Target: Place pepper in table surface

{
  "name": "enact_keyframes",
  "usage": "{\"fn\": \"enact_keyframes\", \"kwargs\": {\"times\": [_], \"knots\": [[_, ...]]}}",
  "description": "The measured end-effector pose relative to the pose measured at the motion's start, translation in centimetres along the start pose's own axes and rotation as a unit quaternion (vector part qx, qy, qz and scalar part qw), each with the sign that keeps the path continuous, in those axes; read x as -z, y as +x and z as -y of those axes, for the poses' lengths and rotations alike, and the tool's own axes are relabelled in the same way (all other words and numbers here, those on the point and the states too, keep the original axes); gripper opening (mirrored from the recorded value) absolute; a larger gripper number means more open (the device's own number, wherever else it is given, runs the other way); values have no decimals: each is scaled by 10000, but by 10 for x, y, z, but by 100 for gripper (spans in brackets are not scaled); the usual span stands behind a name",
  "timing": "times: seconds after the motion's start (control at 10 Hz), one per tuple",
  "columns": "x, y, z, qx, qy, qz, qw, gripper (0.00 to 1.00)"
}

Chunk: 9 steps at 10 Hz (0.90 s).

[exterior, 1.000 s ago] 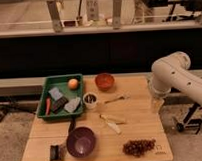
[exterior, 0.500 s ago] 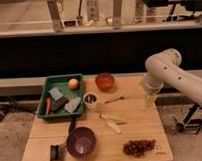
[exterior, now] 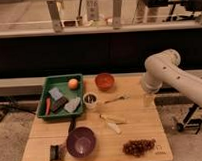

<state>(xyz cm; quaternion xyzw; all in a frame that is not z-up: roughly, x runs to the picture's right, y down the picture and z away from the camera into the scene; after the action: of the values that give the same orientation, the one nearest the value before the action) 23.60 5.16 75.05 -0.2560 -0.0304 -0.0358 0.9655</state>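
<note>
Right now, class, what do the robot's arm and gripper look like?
The arm is cream-white, with thick rounded tubular segments and a bulbous elbow dotted with small dark spots. Its pale gripper hangs over the right edge of the table surface.

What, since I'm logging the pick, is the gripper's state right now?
Gripper: open, empty, over the right edge of the table surface; the pepper lies in the green tray.

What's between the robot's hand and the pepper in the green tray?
In the camera view, from the hand over the table's right edge: a utensil, a small cup, then a grey block and a dark block beside the pepper.
</note>
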Motion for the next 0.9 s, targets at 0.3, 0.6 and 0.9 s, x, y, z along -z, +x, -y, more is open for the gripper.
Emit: {"fn": "enact_keyframes", "kwargs": {"times": [0.3, 0.6, 0.9], "knots": [[-8, -18, 21, 122, 31, 116, 9999, 80], [-12, -27, 31, 158, 57, 254, 9995, 80], [-17, -52, 40, 189, 92, 391, 9990, 80]]}}
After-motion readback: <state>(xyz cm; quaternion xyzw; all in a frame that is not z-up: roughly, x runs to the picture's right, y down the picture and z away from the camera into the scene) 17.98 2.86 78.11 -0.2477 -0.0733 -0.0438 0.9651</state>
